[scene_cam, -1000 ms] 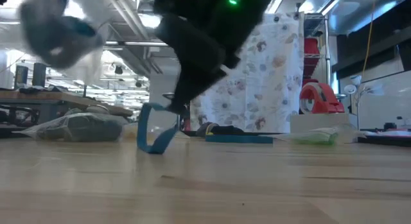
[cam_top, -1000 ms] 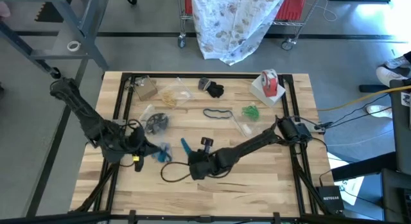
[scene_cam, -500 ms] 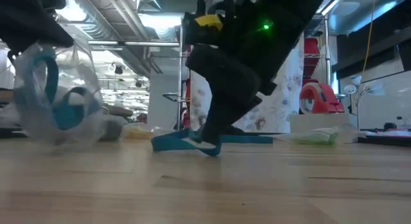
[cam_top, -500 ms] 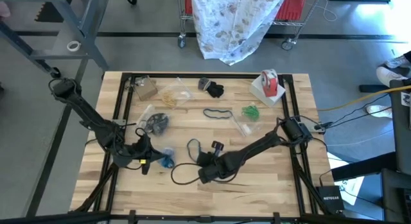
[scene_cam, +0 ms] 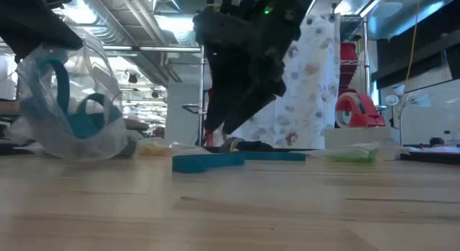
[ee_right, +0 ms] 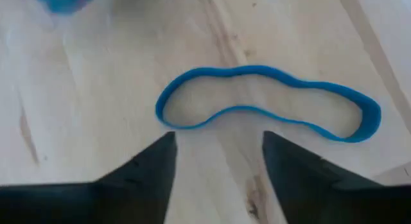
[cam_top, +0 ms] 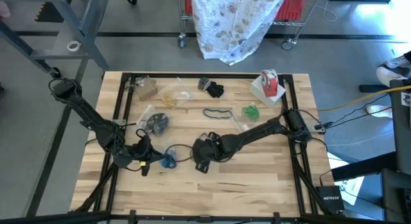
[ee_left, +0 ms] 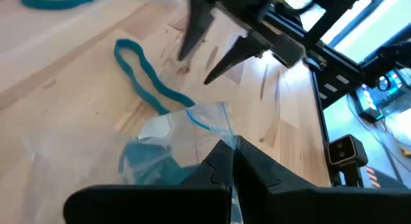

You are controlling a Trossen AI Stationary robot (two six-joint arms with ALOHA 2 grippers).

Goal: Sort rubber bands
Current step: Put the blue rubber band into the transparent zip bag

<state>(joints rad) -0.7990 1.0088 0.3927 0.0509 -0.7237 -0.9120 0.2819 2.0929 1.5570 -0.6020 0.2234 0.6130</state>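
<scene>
- The left gripper sits at the table's front-left, fingers clamped together on the rim of a clear bag holding teal bands; it has kept that pinch over the last second and lowered the bag to the table.
- Just right of the bag, 1 teal rubber band lies flat on the wood, released; a second ago it hung from the right gripper.
- The right gripper, near the table's middle, hovers over that band with fingers apart, touching nothing.
- Judgement: the band fell outside the bag, so it likely needs regrasping.
- The band is a thin, wavy, elongated loop, limp.
</scene>
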